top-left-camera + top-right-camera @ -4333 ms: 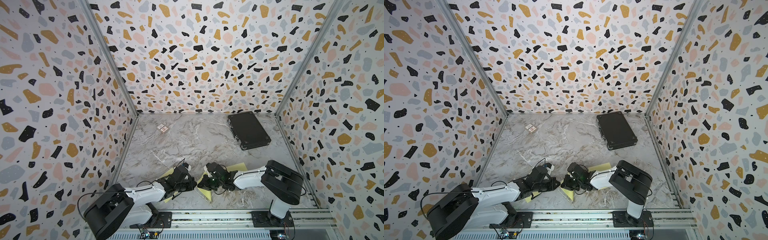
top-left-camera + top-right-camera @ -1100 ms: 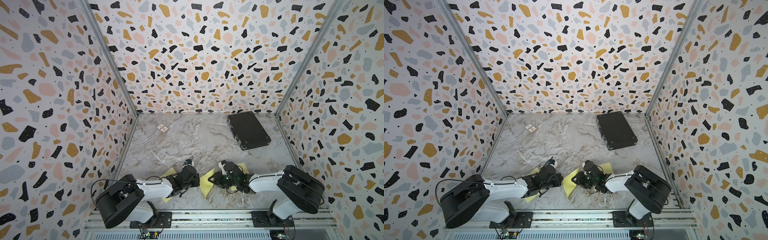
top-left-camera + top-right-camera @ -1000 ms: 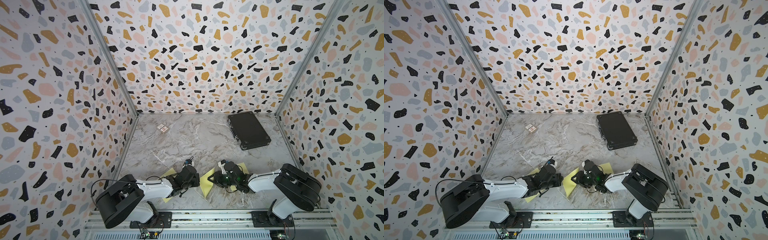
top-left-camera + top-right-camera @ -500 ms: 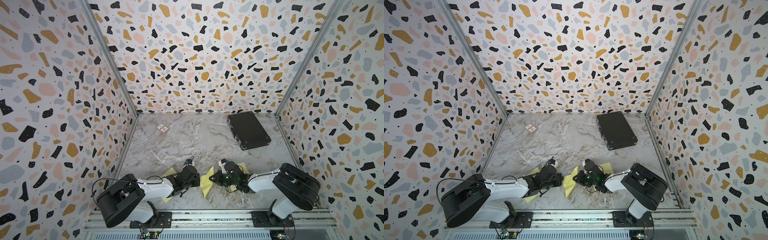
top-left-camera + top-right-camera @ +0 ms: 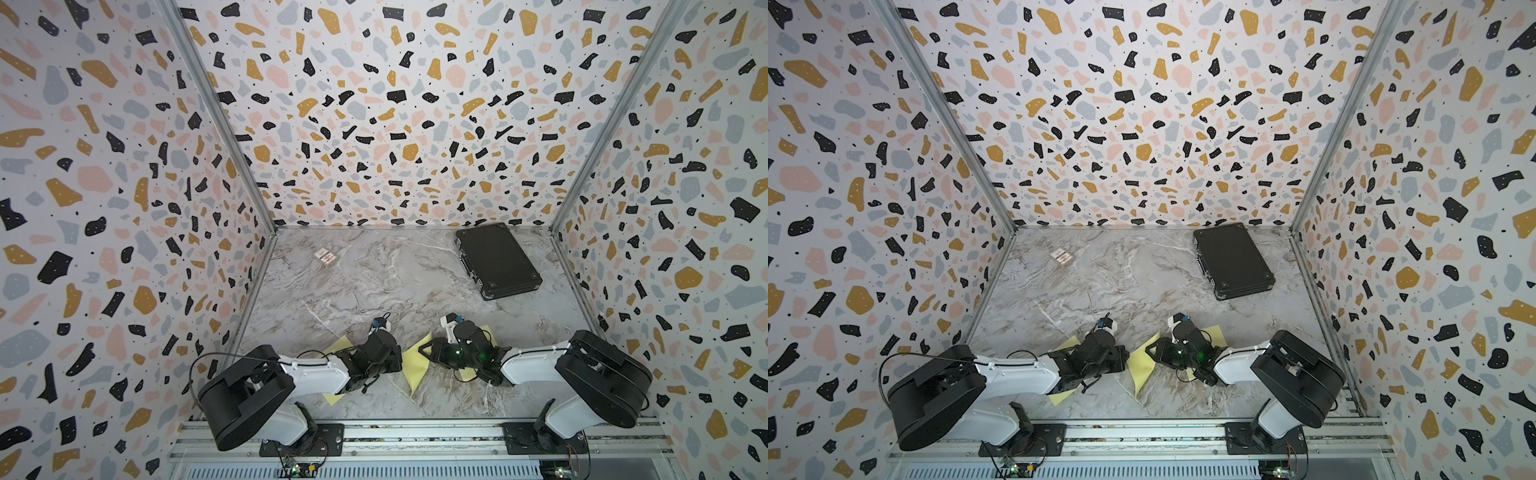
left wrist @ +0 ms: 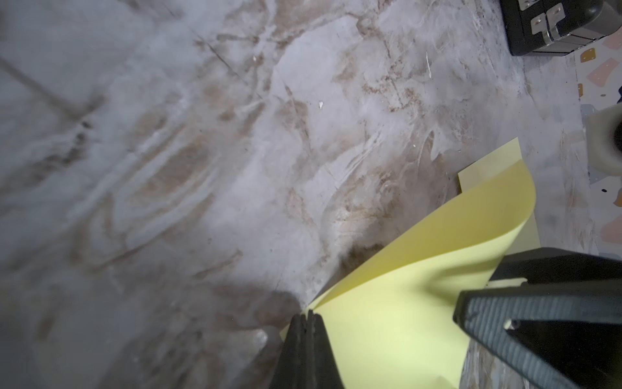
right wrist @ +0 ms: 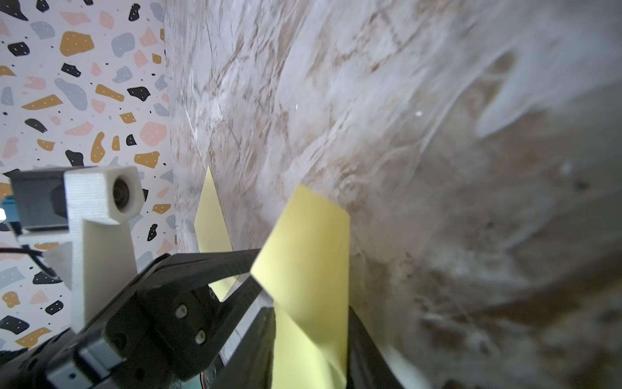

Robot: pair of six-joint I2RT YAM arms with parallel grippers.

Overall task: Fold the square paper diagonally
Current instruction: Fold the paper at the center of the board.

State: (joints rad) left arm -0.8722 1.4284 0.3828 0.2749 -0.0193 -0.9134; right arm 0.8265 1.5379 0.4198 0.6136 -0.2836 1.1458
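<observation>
The left gripper (image 6: pixel 307 316) has its two fingers pressed fully together, and one edge of the yellow paper (image 6: pixel 404 296) is pinched between their tips. From this grip the sheet rises in a curve, lifted off the marble table (image 6: pixel 235 134).

The right gripper (image 7: pixel 308 313) has its fingers partly apart. A flap of the paper stands in the gap between them, with its face toward the wrist camera. I cannot tell if the pads press on it.

In both top views the two grippers are low and close together over the front middle of the table, and the lifted part of the paper (image 5: pixel 413 365) (image 5: pixel 1142 365) is between them. More yellow lies flat under each arm, but I cannot tell whether it is the same sheet.

Well apart from this, a closed black case (image 5: pixel 498 262) lies at the back right. A small flat packet (image 5: pixel 325 257) lies at the back left.
</observation>
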